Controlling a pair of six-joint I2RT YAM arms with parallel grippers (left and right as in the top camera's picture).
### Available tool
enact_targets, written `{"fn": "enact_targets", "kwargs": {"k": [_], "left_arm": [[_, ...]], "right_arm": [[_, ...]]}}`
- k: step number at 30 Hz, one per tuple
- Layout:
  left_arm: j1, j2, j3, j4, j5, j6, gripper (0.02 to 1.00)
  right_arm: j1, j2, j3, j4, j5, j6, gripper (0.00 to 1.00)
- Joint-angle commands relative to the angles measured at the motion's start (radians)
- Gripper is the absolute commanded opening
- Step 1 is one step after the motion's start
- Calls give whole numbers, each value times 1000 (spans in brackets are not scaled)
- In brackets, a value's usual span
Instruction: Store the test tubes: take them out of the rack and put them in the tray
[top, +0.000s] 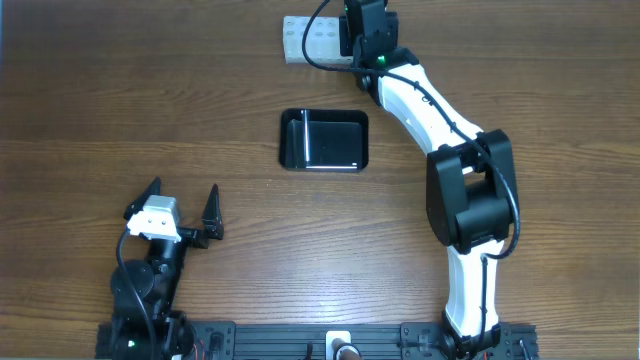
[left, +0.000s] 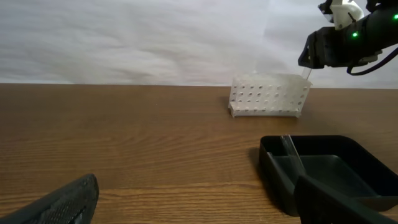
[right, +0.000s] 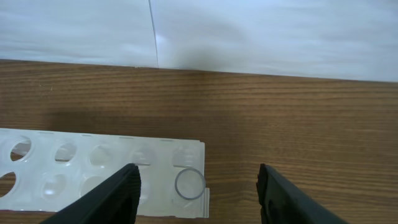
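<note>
The clear plastic rack (top: 308, 40) stands at the table's far edge. One test tube (right: 189, 183) stands in its end corner hole, seen from above as a clear ring. My right gripper (right: 199, 186) hangs open above that tube, one finger on each side and clear of it. From the left wrist view the right gripper (left: 323, 46) sits over the rack's (left: 268, 96) right end. The black tray (top: 325, 114) lies mid-table with one tube (top: 305, 138) along its left side. My left gripper (top: 184, 190) rests open near the front left, holding nothing.
A white wall or sheet rises just behind the rack. Bare wooden table lies between the tray (left: 277, 168) and the left arm, and to the left of the rack. The right arm stretches diagonally past the tray's right side.
</note>
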Motion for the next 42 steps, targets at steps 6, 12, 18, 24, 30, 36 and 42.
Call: {"fn": "enact_targets", "kwargs": {"k": [6, 12, 18, 24, 30, 36, 42], "left_arm": [[5, -7, -4, -4, -1, 11, 1000], [5, -7, -4, -4, -1, 11, 1000], [5, -7, -4, -4, -1, 11, 1000], [5, -7, -4, -4, -1, 11, 1000], [5, -7, -4, -4, -1, 11, 1000], [5, -7, -4, -4, -1, 11, 1000], [5, -7, -4, -4, -1, 11, 1000]], "right_arm": [[-13, 34, 2, 14, -44, 26, 529], [-16, 52, 2, 25, -46, 40, 503], [-16, 57, 2, 26, -46, 48, 411], [-18, 57, 2, 30, -46, 51, 176], [-18, 57, 2, 40, -46, 66, 115], [-16, 47, 6, 50, -46, 70, 102], [-15, -43, 32, 39, -46, 70, 97]]}}
